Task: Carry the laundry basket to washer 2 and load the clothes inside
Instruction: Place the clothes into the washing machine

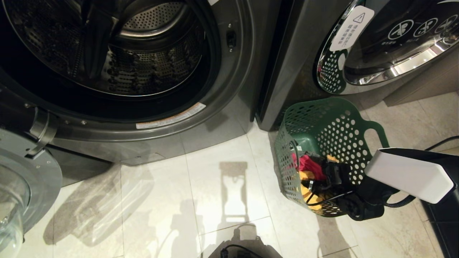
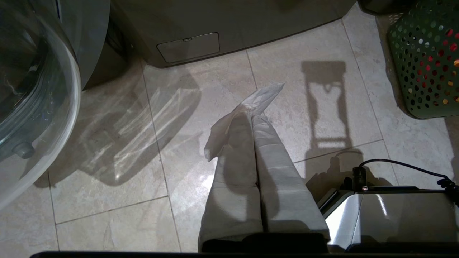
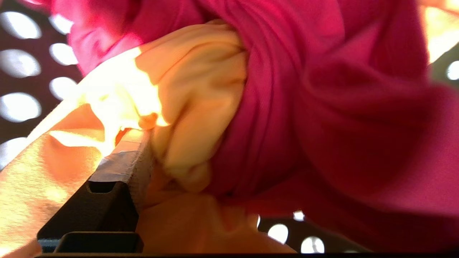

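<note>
On the tiled floor (image 1: 229,186), the laundry basket (image 1: 322,122) surrounds the right pincer (image 1: 331,177), spread wide among clothes (image 3: 287,107)

You see a dark green laundry basket (image 1: 333,129), its walls dotted with round holes. Inside lie a magenta garment (image 3: 322,107) and a yellow-orange garment (image 3: 193,93). The washer (image 1: 229,118) is dark grey, the floor (image 1: 215,200) pale beige tile, the left pincer (image 2: 251,114) wrapped white.
</note>
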Robot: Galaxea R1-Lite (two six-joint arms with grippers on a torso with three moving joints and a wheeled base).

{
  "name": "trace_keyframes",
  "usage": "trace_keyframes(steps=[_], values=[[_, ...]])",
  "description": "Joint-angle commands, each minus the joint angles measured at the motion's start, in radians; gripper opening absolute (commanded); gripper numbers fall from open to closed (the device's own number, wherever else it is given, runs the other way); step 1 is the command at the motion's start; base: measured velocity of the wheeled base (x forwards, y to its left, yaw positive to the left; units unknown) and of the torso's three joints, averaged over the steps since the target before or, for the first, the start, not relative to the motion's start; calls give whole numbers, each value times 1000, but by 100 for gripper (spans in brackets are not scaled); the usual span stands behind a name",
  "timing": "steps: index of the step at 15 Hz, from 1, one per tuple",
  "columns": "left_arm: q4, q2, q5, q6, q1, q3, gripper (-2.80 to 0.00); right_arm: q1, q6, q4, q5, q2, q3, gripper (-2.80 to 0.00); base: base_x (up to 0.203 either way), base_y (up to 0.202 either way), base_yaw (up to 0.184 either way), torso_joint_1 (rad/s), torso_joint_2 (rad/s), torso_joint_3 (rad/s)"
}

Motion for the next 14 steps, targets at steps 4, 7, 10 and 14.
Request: trace_keyframes(steps=[4, 7, 10, 14], values=[[0, 2, 0, 5, 0, 0, -280, -33, -1, 14, -1, 78, -121, 0, 0, 0, 0, 0, 0, 0], [0, 2, 0, 5, 0, 0, -280, -34, -4, 63, -3, 86, -173, 0, 0, 0, 0, 0, 0, 0], [1, 2, -1, 5, 0, 0, -280, -35, -4, 80, -4, 102, -207, -280, 0, 0, 0, 0, 0, 0], [1, 2, -2, 5, 0, 0, -280, -35, -6, 103, -8, 99, -214, -280, 0, 0, 0, 0, 0, 0]])
